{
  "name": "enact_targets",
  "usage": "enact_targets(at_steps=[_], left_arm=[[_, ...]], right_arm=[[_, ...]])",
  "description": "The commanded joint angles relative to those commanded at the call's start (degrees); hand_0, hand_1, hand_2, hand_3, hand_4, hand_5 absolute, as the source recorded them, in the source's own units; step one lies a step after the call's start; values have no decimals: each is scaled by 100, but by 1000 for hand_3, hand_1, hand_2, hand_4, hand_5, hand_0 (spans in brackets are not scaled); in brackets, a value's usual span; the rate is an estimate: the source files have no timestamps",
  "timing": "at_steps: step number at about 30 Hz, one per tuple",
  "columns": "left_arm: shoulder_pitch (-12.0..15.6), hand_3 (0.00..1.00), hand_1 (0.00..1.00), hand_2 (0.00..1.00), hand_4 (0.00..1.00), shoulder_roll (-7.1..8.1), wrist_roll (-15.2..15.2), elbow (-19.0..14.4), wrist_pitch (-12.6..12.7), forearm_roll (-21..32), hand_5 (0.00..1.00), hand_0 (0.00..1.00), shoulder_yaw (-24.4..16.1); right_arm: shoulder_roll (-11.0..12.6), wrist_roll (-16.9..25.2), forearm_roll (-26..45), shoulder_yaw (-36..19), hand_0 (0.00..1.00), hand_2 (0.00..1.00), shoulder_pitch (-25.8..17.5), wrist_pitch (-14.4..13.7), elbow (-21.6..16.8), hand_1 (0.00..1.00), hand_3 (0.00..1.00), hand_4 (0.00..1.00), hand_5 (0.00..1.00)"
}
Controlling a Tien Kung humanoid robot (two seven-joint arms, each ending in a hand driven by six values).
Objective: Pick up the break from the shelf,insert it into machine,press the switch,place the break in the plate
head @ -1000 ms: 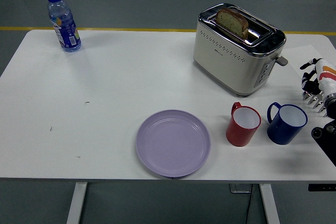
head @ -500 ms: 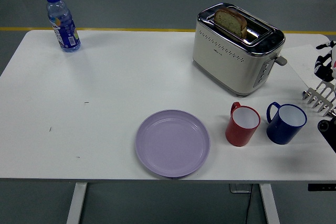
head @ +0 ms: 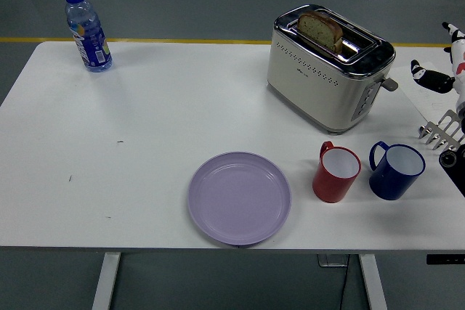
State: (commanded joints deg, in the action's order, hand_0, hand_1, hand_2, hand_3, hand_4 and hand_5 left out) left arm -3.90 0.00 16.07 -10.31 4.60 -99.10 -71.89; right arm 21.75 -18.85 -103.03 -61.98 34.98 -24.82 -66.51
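Bread slice (head: 322, 31) is sitting in the near slot of the toaster (head: 327, 67), top half standing proud of the slot, so insertion looks done. Lever knob (head: 391, 84) on the toaster's right end looks high, so my read is the switch press is the step in hand, not yet made

Right hand (head: 445, 70) is at the far right edge of frame, just right of the toaster end, level with the lever. Only a few black-and-white fingers (head: 429, 79) show, pointing left toward the lever, apart from it, holding nothing; can't tell whether they're spread or curled, most of the hand is cropped. Left arm not visible

Next move, as I judge it: short reach left and up above the knob, then push down along the toaster's end face. Needs a fingertip on top of the knob, not the side, or it slips off

Room: metal rack (head: 443, 133) sits near-right of the toaster, under the hand, at the table's right edge; blue mug (head: 394, 170) and red mug (head: 336, 172) stand near of the toaster, close to each other. Gap between lever and rack is tight. Purple plate (head: 240, 197) is centre-near, empty, with open table to its left. Water bottle (head: 88, 30) far-left, well apart from everything
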Motion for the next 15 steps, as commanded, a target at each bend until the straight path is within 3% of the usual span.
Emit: enact_targets(at_steps=[6,14,15], left_arm=[[-9,562,462,435,306,0,3,0,-8,-6,953,604,8],[-30,564,462,435,305,0,3,0,5,75,951,605,66],[-32,562,461,432,304,0,4,0,6,79,948,604,70]], right_arm=[[-6,58,201,167,804,924,419,120,-148,776,953,734,280],[-70,-57,438,676,813,916,1241,573,-328,781,919,744,285],[-79,-73,446,720,816,871,1304,608,-328,777,880,754,291]])
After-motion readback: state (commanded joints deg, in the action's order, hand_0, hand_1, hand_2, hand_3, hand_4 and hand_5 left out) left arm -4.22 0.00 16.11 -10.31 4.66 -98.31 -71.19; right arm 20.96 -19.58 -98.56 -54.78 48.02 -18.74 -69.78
